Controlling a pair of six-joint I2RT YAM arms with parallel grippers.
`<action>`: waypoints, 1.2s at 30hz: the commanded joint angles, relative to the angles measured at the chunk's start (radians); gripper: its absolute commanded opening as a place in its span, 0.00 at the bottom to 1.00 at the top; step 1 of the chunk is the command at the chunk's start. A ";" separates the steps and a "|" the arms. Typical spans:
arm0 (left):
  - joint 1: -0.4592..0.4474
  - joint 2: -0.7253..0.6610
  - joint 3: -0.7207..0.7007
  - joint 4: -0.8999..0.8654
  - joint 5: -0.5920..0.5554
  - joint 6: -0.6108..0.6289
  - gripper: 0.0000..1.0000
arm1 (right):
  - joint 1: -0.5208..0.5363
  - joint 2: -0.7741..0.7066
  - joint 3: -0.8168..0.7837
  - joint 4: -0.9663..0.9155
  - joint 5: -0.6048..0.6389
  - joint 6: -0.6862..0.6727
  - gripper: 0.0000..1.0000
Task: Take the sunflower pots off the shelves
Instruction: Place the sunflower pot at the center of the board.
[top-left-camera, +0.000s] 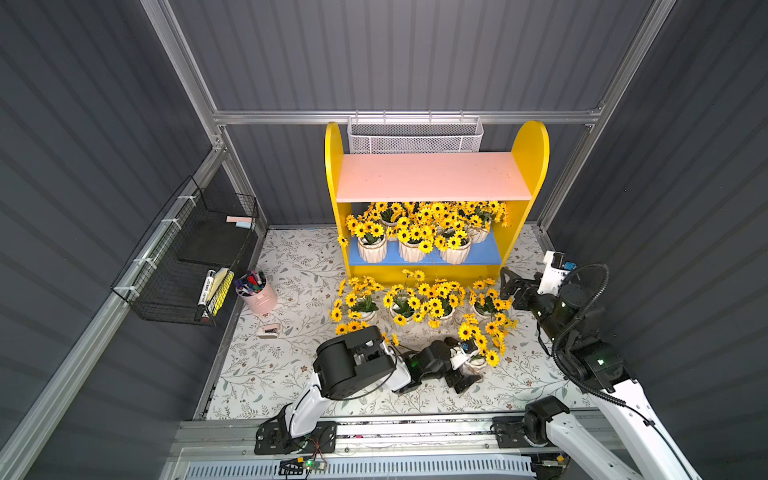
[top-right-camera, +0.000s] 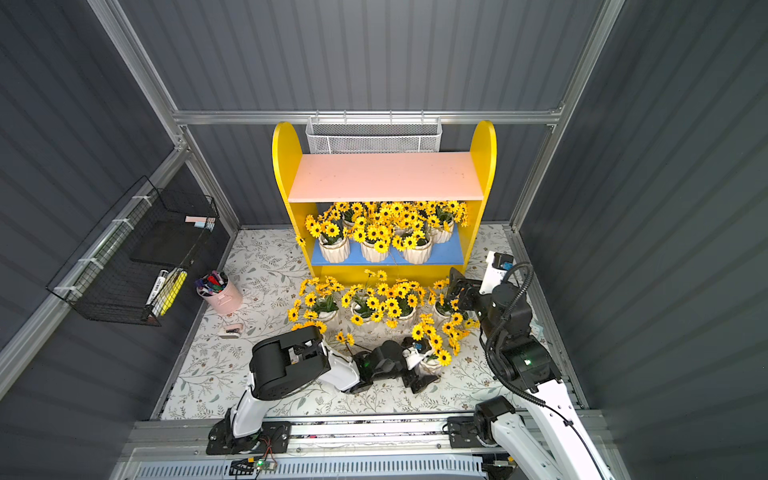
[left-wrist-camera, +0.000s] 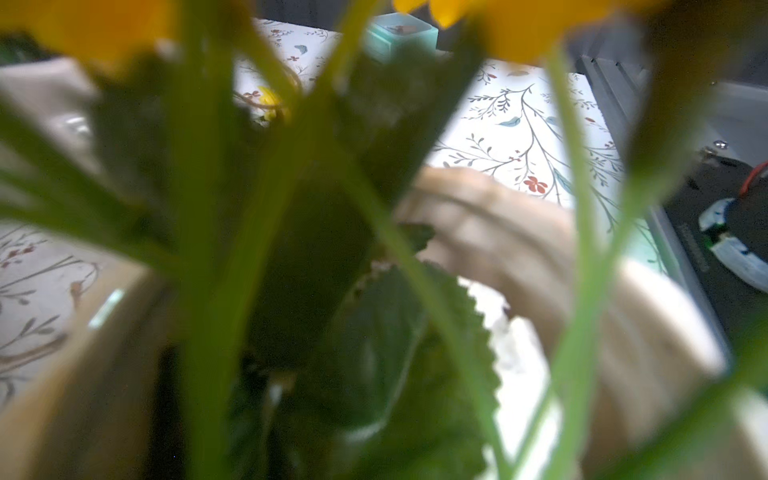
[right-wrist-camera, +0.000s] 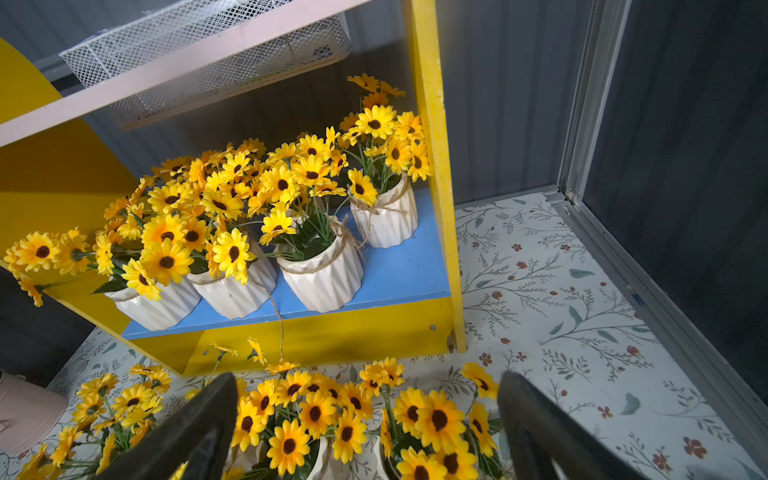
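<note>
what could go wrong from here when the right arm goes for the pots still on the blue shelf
1. The sunflower pots on the blue lower board stand packed with blooms overlapping, so pulling one may drag or tip a neighbour.
2. A loose twine strand hangs over the board's edge and could snag.
3. The taken-down pots crowd the table before the shelves by the open right gripper; reaching in may knock them.

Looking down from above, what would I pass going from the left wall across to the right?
Black wire rack → pink cup of pens → yellow shelves holding sunflower pots → right arm's elbow.
</note>
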 joint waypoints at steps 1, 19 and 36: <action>-0.004 0.073 0.035 -0.305 0.032 -0.031 0.99 | -0.003 -0.011 -0.018 -0.005 0.036 -0.004 0.99; -0.004 -0.118 -0.064 -0.319 -0.009 0.171 1.00 | -0.004 -0.027 -0.011 -0.038 0.005 -0.022 0.99; -0.004 -0.563 -0.026 -0.713 -0.033 0.295 0.99 | -0.003 0.005 0.037 -0.102 -0.031 -0.017 0.99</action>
